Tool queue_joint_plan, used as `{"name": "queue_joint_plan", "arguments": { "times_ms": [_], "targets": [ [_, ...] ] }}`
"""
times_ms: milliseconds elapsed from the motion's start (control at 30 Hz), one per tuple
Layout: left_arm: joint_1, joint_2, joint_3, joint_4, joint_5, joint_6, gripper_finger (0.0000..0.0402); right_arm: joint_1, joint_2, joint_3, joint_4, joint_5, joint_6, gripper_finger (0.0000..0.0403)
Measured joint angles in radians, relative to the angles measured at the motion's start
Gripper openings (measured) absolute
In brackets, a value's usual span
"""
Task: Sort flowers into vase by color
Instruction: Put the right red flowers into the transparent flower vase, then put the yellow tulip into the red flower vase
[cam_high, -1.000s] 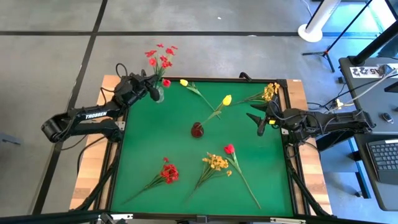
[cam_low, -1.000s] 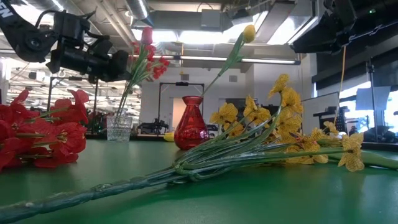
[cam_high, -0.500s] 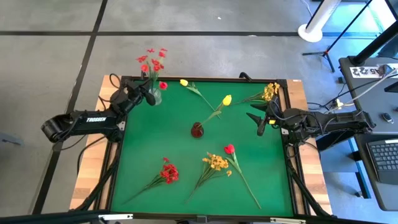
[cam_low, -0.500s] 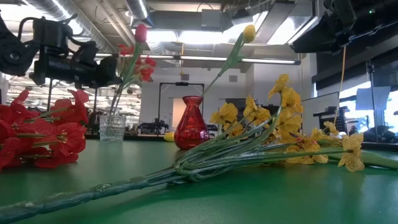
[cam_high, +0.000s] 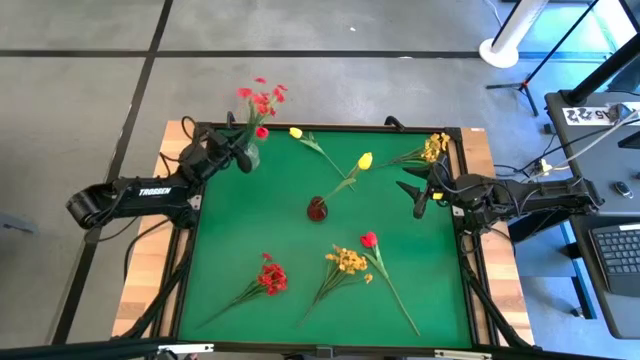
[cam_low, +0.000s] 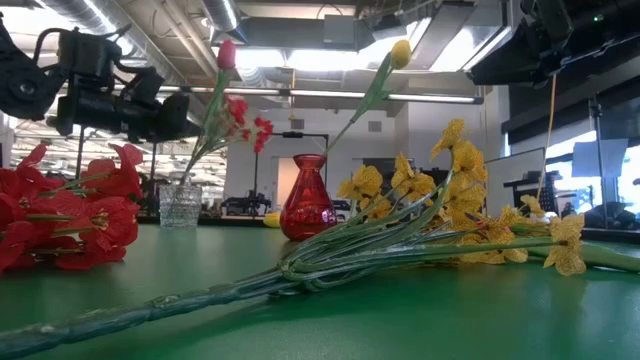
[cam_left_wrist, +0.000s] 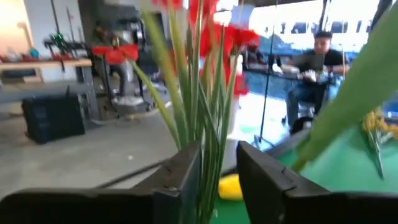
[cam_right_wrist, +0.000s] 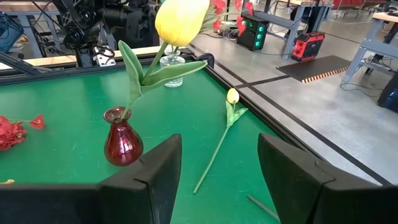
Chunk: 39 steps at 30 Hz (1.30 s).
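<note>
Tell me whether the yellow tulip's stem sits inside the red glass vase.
Touching: the right wrist view shows the yellow tulip with its green stem running down into the mouth of the red glass vase.

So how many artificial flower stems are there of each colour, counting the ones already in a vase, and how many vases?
Red artificial flower stems: 4
Yellow artificial flower stems: 4
Vases, one clear glass and one red glass: 2
Total: 10 things, 8 of them flower stems
</note>
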Motion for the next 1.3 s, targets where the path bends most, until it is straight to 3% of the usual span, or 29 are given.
{"name": "queue_joint_plan", "arguments": {
  "times_ms": [167,433,733,967,1300],
  "targets": [
    [0.0,0.0,0.0,-0.041,-0.013,-0.019,0.016,0.0,0.0,0.0,0.0,0.0,0.0,0.0209],
    [0.0,-0.086,0.0,-0.043,-0.134,-0.027,0.0234,0.0,0.0,0.0,-0.001,0.0,0.022,0.0209],
    [-0.066,-0.282,0.0,-0.048,-0.109,-0.105,0.0227,-0.015,0.075,0.0,-0.036,0.041,0.08,0.0209],
    [-0.214,-0.413,0.0,-0.058,-0.063,-0.073,0.0225,-0.129,0.187,0.0,-0.068,-0.13,0.119,0.0209],
    [-0.474,-0.486,0.01,-0.049,-0.072,0.028,0.0225,-0.27,0.386,0.001,0.14,-0.263,0.082,0.0209]
  ]
}}
